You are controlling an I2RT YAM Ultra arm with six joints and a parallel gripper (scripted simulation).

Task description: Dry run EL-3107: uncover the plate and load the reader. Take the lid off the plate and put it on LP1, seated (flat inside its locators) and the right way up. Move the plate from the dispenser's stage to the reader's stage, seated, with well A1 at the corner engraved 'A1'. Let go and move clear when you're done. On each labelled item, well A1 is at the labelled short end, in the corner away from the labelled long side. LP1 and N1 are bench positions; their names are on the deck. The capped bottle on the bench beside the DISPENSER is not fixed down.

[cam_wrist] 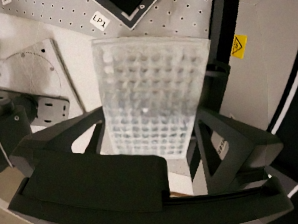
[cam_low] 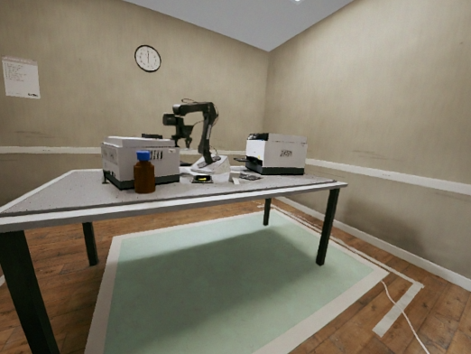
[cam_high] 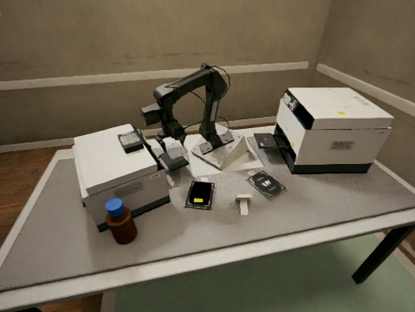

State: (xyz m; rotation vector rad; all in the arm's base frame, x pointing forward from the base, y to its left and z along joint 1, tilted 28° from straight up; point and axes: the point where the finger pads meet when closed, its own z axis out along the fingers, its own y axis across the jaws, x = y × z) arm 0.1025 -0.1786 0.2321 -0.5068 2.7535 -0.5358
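Got the gripper (cam_high: 172, 142) (cam_low: 184, 141) (cam_wrist: 150, 110) spread pretty wide but not all the way, with the see-through well plate (cam_high: 176, 149) (cam_wrist: 150, 75) pinched between both fingers, so definitely not empty. Gripped by its two long sides in the wrist view, wells showing as rows of little bumps. Can't tell from here about a clear lid on top, too hazy. Hanging just off the front of the dispenser (cam_high: 115, 155) (cam_low: 135, 158) (cam_wrist: 252, 75), near its dark stage (cam_high: 175, 164). Looks to be above that stage from the top view, with no sign of touching LP1 (cam_high: 190, 206) (cam_low: 202, 181) (cam_wrist: 131, 22).

Over at LP1, can see a black middle with a yellow label (cam_high: 198, 200) (cam_low: 203, 179) inside the marked frame. Can't say for sure about that being a lid.

Way across the bench, can see the reader (cam_high: 342, 147) (cam_low: 284, 153) with its stage (cam_high: 267, 140) (cam_low: 240, 159) sticking out, well apart from the fingers. Also worth mentioning the blue-capped brown bottle (cam_high: 122, 228) (cam_low: 144, 177), standing upright beside the dispenser, well apart from the gripper.
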